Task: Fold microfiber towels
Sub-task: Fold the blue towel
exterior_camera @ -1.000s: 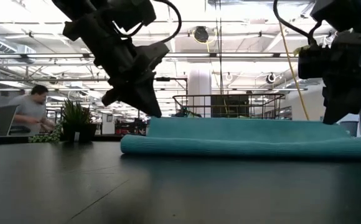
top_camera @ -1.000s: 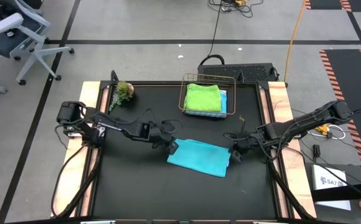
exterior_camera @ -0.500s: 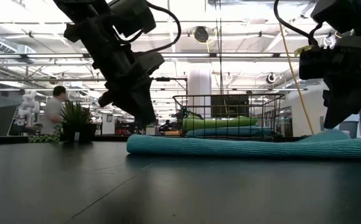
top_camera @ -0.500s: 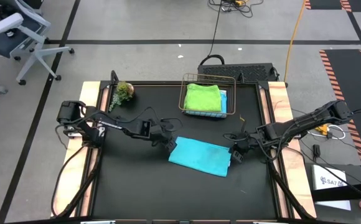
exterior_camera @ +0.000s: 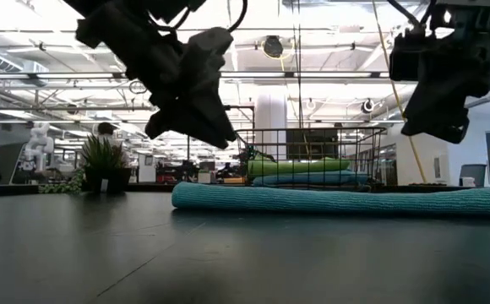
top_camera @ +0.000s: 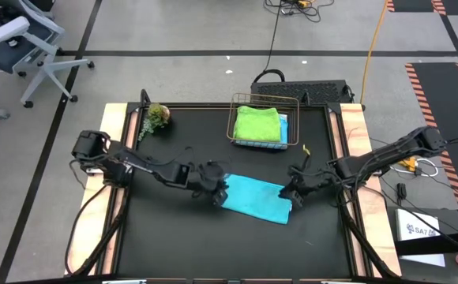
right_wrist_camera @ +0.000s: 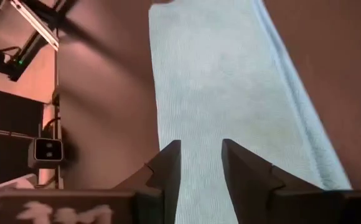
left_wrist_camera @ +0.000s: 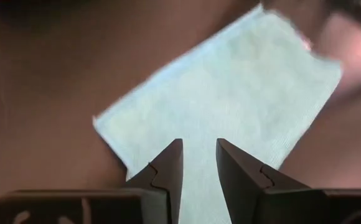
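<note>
A teal towel [top_camera: 254, 197] lies folded into a flat rectangle on the black table, right of the middle; in the low view it [exterior_camera: 338, 199] shows a rounded fold along its near side. My left gripper [top_camera: 219, 192] hangs open just above the towel's left end [left_wrist_camera: 243, 81]. My right gripper [top_camera: 290, 192] hangs open just above its right end [right_wrist_camera: 224, 81]. In the low view both grippers, left [exterior_camera: 220, 135] and right [exterior_camera: 431, 131], are clear of the cloth. Each wrist view shows an empty gap between the fingers, left [left_wrist_camera: 199, 158] and right [right_wrist_camera: 200, 158].
A wire basket [top_camera: 264, 142] at the far middle holds a folded lime green towel [top_camera: 258, 124] on a blue one [top_camera: 284, 130]. A small potted plant [top_camera: 156, 117] stands at the far left. Wooden rails [top_camera: 354, 134] run along both sides. Bare table lies toward the near edge.
Both grippers have let go of the teal towel's upper layer and lifted off it, their fingers tipping up. The raised layer has dropped onto the lower one, so the towel now lies flat, folded in half.
</note>
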Robot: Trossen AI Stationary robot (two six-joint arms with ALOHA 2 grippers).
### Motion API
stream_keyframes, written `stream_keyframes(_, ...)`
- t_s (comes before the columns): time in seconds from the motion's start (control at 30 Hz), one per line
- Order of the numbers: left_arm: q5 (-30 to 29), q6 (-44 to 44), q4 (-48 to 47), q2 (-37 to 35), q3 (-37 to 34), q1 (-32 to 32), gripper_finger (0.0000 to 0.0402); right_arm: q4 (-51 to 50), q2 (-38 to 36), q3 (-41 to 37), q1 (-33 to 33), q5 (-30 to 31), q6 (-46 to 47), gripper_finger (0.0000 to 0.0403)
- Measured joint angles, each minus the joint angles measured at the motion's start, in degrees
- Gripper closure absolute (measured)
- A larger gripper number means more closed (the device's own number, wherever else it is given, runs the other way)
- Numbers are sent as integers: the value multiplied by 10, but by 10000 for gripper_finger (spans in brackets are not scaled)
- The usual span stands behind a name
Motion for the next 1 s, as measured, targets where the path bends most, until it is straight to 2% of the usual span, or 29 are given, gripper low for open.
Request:
stream_keyframes(0.23, -40, -26, -4, 37, -1, -50, 305, 18, 55, 0, 48, -4, 72, 343)
stream_keyframes(0.43, -24, -58, 35, 89, 0, -61, 305, 92, 119, 0, 90, -14, 107, 398)
stream_keyframes(0.5, -18, -67, 31, 98, -1, -64, 305, 126, 143, 1, 96, -7, 109, 398)
stream_keyframes(0.77, -9, -88, 49, 114, 0, -68, 305, 151, 212, 0, 106, 18, 124, 402)
stream_keyframes(1.0, -9, -90, 62, 115, 0, -68, 305, 170, 240, 0, 106, 31, 126, 402)
